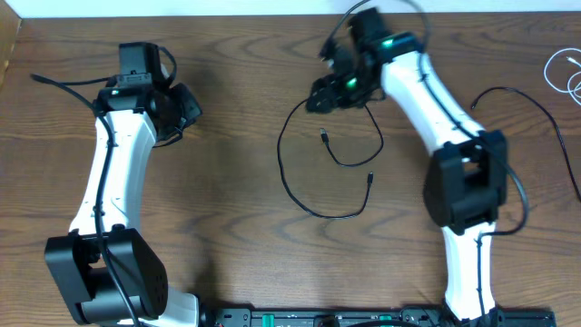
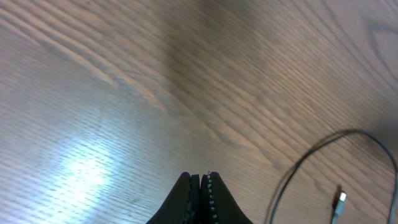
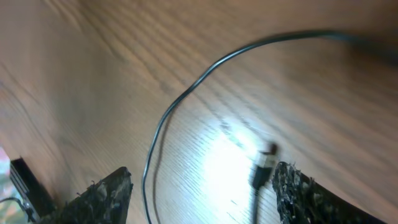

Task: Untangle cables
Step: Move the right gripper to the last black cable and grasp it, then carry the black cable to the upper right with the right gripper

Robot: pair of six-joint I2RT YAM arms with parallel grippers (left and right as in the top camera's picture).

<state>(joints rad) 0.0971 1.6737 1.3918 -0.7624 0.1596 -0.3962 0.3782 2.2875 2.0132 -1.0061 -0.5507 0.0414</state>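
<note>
The black cable lies in a loose open loop on the wooden table at centre, with one plug inside the loop and the other at its lower right. The white cable lies coiled at the far right edge, apart from the black one. My right gripper is open above the top of the loop; in the right wrist view the black cable and a plug lie between its fingers. My left gripper is shut and empty at the left; its wrist view shows its fingers, the black cable and a plug.
A thicker black robot wire curves across the table at the right, beside the right arm. The left arm stands at the left. A black bar runs along the front edge.
</note>
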